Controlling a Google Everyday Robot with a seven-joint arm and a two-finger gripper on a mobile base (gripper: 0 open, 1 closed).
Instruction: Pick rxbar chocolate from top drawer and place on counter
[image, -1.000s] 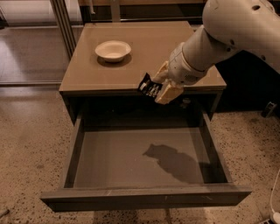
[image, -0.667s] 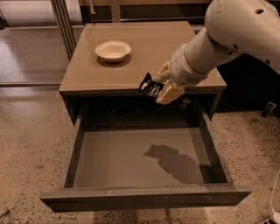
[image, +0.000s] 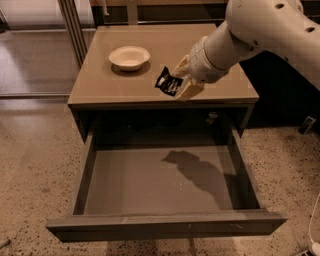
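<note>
My gripper (image: 179, 84) comes in from the upper right on a white arm and is shut on the rxbar chocolate (image: 168, 81), a black wrapper with white lettering. It holds the bar tilted, in the air just over the front part of the counter (image: 110, 82). The top drawer (image: 160, 182) stands pulled wide open below; its flat grey bottom holds nothing, only the arm's shadow.
A white bowl (image: 129, 57) sits on the counter's back left. Metal frame posts (image: 73, 25) stand behind the cabinet at the left. A cable and plug (image: 314, 220) lie on the speckled floor at the right.
The gripper with the bar has moved back, from in front of the cabinet's edge to over the counter's front part. The drawer has not moved.
</note>
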